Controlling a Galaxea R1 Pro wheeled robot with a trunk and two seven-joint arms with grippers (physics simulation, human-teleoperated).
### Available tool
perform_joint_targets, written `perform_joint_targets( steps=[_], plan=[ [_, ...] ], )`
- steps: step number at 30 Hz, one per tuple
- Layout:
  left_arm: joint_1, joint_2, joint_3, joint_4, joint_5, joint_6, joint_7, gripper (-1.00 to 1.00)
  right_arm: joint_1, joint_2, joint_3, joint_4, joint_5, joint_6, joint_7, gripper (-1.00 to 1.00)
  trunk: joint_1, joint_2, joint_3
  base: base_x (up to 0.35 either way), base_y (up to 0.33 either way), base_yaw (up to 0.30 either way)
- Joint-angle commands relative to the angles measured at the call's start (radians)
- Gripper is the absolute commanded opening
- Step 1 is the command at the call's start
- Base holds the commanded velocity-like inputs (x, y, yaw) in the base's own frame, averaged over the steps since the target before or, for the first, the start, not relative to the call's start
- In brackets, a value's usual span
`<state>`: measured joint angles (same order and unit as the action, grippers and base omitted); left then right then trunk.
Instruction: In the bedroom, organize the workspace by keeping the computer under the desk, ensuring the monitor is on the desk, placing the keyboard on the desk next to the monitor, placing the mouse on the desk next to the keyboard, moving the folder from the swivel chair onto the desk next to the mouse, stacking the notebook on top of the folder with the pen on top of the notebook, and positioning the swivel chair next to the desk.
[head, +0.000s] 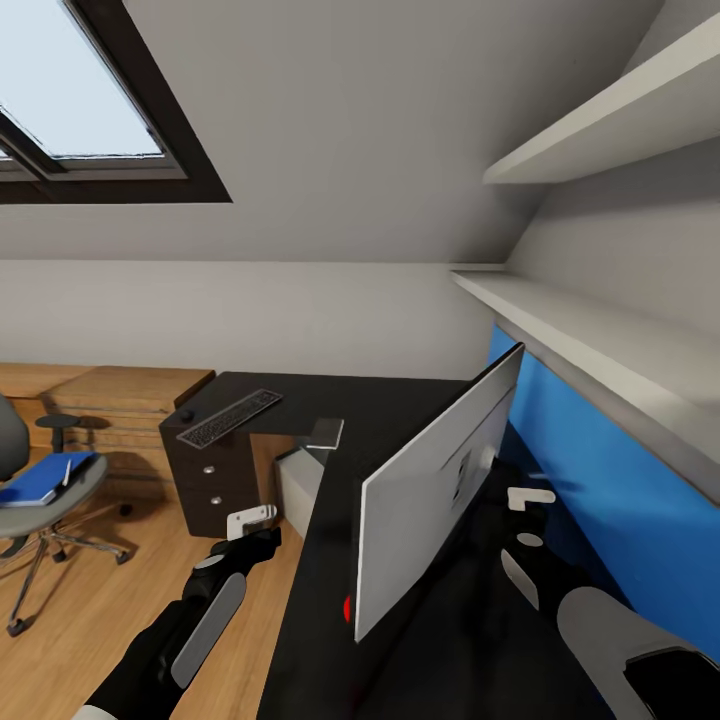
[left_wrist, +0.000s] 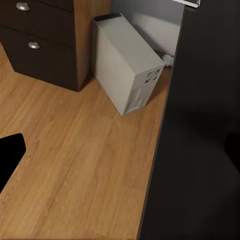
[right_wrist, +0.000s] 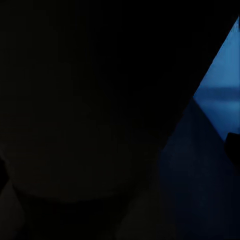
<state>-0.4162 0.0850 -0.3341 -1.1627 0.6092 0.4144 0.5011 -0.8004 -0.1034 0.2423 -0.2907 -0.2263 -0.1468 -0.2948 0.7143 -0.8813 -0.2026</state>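
Observation:
The monitor (head: 440, 490) stands on the black desk (head: 330, 600), turned nearly edge-on to me. My right gripper (head: 528, 515) is behind the screen near the blue back panel, open and holding nothing. At the desk's far end lie the keyboard (head: 228, 418), the mouse (head: 186, 415) and the grey notebook (head: 325, 432). The grey computer (left_wrist: 127, 65) stands on the floor under the desk. My left gripper (head: 250, 522) hangs open over the floor beside the desk edge; two dark fingers show. The swivel chair (head: 20, 520) at far left carries the blue folder (head: 40, 482) and the white pen (head: 68, 470).
A dark drawer cabinet (head: 215, 480) with round knobs sits under the desk's far end beside the computer. A wooden chest (head: 110, 400) lines the back wall. White shelves (head: 600, 350) overhang the desk at right. Wood floor (head: 100, 610) lies open between chair and desk.

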Motion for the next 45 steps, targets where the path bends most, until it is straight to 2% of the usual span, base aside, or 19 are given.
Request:
perform_joint_targets(
  steps=[1, 16, 26, 45],
  plan=[
    [-0.001, 0.001, -0.003, -0.002, 0.009, 0.001, 0.010, 1.00, -0.001, -0.001, 0.006, 0.001, -0.012, -0.005, -0.006, 1.00, 0.000, -0.001, -0.002, -0.140, 0.000, 0.000],
    [-0.001, 0.001, -0.003, -0.002, 0.009, 0.001, 0.010, 1.00, -0.001, 0.000, 0.006, 0.001, -0.012, -0.005, -0.006, 1.00, 0.000, -0.001, -0.002, -0.160, 0.057, 0.000],
    [-0.001, 0.001, -0.003, -0.002, 0.009, 0.001, 0.010, 1.00, -0.001, 0.000, 0.007, 0.001, -0.012, -0.005, -0.006, 1.00, 0.000, -0.001, -0.002, -0.054, 0.027, 0.000],
    [-0.001, 0.002, -0.001, -0.002, 0.009, 0.001, 0.010, 1.00, -0.001, 0.002, 0.008, -0.002, -0.012, -0.006, -0.007, 1.00, 0.000, -0.001, -0.002, -0.195, 0.173, 0.000]
  ],
)
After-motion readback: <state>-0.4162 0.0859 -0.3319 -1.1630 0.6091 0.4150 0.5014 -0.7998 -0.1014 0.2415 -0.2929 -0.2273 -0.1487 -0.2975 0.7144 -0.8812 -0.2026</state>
